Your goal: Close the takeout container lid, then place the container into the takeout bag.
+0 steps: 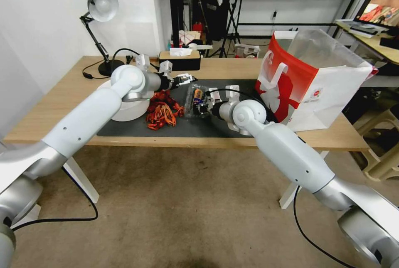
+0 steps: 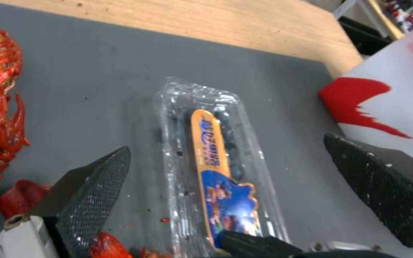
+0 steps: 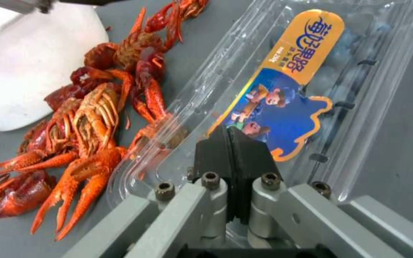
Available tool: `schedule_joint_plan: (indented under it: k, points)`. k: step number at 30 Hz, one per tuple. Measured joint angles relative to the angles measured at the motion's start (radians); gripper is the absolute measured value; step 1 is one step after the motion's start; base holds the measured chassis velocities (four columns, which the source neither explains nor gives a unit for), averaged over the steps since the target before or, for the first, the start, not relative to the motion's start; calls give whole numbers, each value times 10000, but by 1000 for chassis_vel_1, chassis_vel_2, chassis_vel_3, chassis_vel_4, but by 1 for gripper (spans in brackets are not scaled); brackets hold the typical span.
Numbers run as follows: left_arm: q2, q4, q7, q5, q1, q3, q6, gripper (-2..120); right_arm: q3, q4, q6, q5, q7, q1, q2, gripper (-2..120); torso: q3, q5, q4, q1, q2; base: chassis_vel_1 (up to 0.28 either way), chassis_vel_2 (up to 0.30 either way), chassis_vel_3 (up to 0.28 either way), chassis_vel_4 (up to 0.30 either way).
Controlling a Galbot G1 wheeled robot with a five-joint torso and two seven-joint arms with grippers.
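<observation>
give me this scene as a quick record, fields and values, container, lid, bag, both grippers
container: clear clamshell with blueberries, on the dark mat
lid: down over the box, orange-and-blue sticker on top
bag: red-and-white, upright, open, to the robot's right of the container
right gripper: shut, tips against the lid
left gripper: open, held above the container
nearby: red crayfish, white bowl

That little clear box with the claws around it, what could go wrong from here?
The right claw is shut on the takeout container lid; thin plastic could buckle or slip free. The crayfish touch the container, so moving it may drag them. The open left claw hovers close and could bump it.
</observation>
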Motion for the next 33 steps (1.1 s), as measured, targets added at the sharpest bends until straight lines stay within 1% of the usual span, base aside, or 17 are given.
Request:
schedule_joint_plan:
  k: [2, 3, 5, 6, 9, 11, 14, 21, 27, 33]
  points:
    - [-107, 273, 63, -10, -126, 81, 89, 100, 3, 2, 0, -21, -1, -9, 13, 0, 0, 1, 0, 0, 0, 0, 0, 0, 0]
    - [-107, 273, 63, -10, -126, 81, 89, 100, 3, 2, 0, -21, -1, -9, 13, 0, 0, 1, 0, 0, 0, 0, 0, 0, 0]
    - [-268, 639, 129, -137, -271, 134, 275, 100, 4, 2, 0, -60, -2, -33, 27, 0, 0, 1, 0, 0, 0, 0, 0, 0, 0]
    - [-268, 639, 129, -137, -271, 134, 275, 100, 4, 2, 0, -60, -2, -33, 27, 0, 0, 1, 0, 0, 0, 0, 0, 0, 0]
    - [-558, 1134, -178, -476, -447, 109, 706, 100, 5, 13, 0, -77, -5, -55, 20, 0, 0, 1, 0, 0, 0, 0, 0, 0, 0]
    - [-607, 1208, -218, -511, -466, 98, 746, 100, 5, 22, 0, -77, -6, -56, 17, 0, 0, 1, -1, 0, 0, 0, 0, 0, 0]
    - [-809, 1580, -480, -626, -596, 89, 780, 100, -7, 55, 0, -71, -6, -38, -22, 0, -1, 2, 0, 0, 0, 0, 0, 0, 0]
    - [-1022, 1942, -537, -661, -670, 170, 807, 100, -22, 86, -9, -46, -6, 10, -64, 0, -1, 1, 0, 1, 0, 0, 0, 0, 0]
    - [-1170, 2079, -520, -638, -718, 325, 802, 100, -35, 90, -12, -47, -18, 7, -68, 0, -1, 1, 2, 0, 0, 0, 0, 0, 0]
    - [-1452, 2283, -502, -529, -799, 520, 789, 100, -42, 90, -12, -51, -40, 0, -92, 0, -1, 1, 0, 0, 0, 0, 0, 0, 0]
